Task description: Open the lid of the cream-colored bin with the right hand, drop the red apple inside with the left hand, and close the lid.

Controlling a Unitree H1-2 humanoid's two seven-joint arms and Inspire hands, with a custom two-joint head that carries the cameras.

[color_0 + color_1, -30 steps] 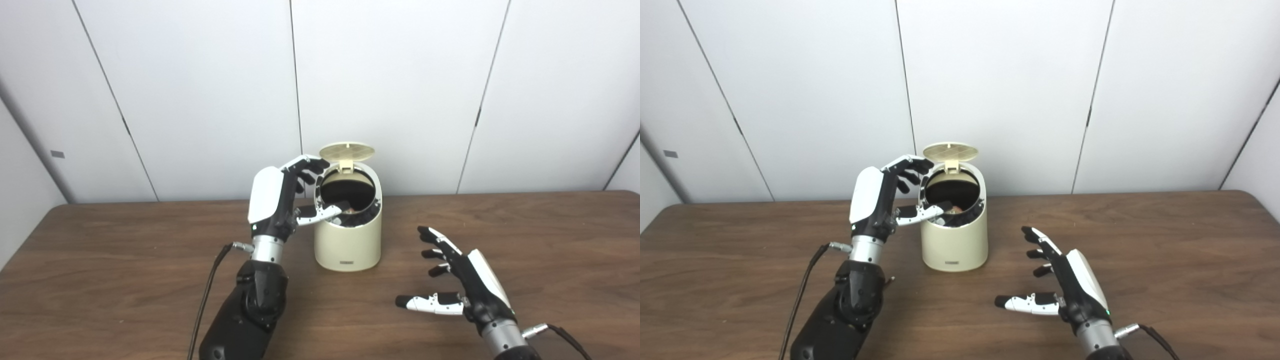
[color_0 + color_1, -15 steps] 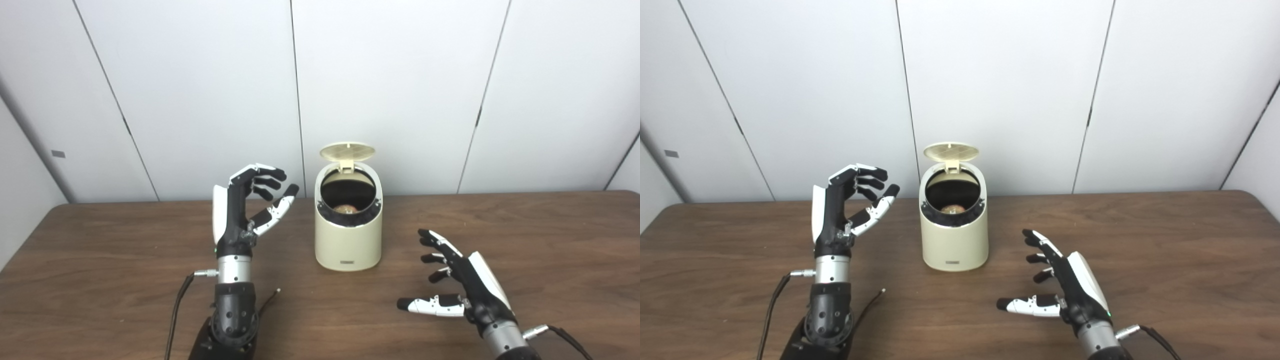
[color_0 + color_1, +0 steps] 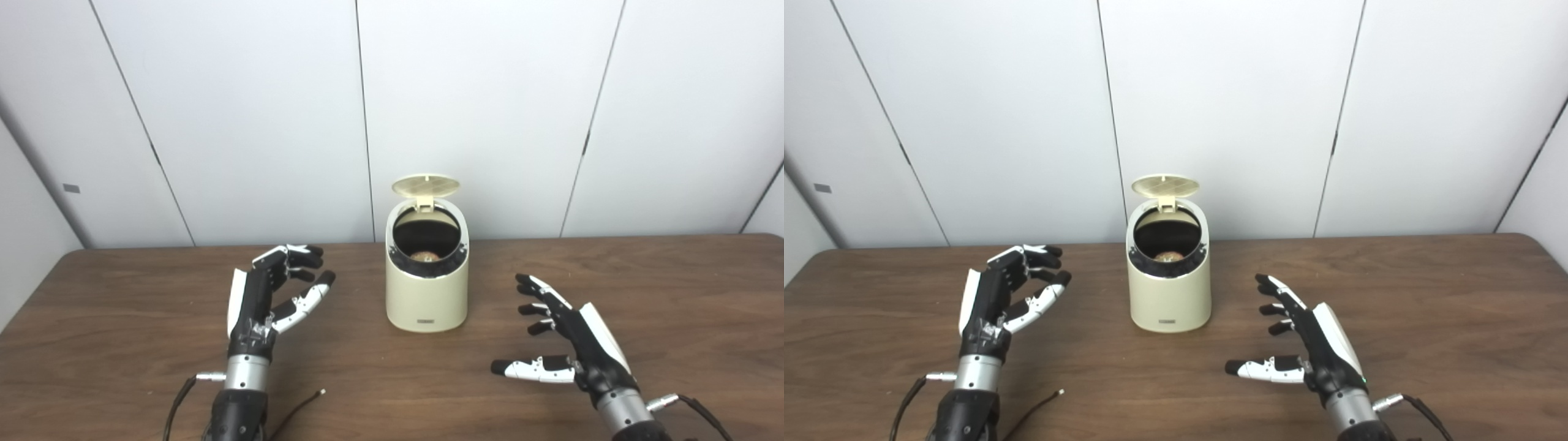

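Note:
The cream-colored bin (image 3: 426,295) stands at the table's middle with its round lid (image 3: 425,185) tipped up at the back. Inside the dark opening lies the apple (image 3: 422,255), only its top showing. My left hand (image 3: 266,295) is open and holds nothing, over the table to the left of the bin. My right hand (image 3: 566,337) is open too, fingers spread, to the right of the bin and nearer the front edge. Neither hand touches the bin.
The brown wooden table (image 3: 122,343) ends at a white panelled wall (image 3: 245,122) close behind the bin. Thin black cables (image 3: 297,407) trail from both wrists across the table near the front edge.
My left hand has drawn back from the bin's opening, moving left and toward the table's front edge. The apple now lies in the bin. The right hand has barely shifted.

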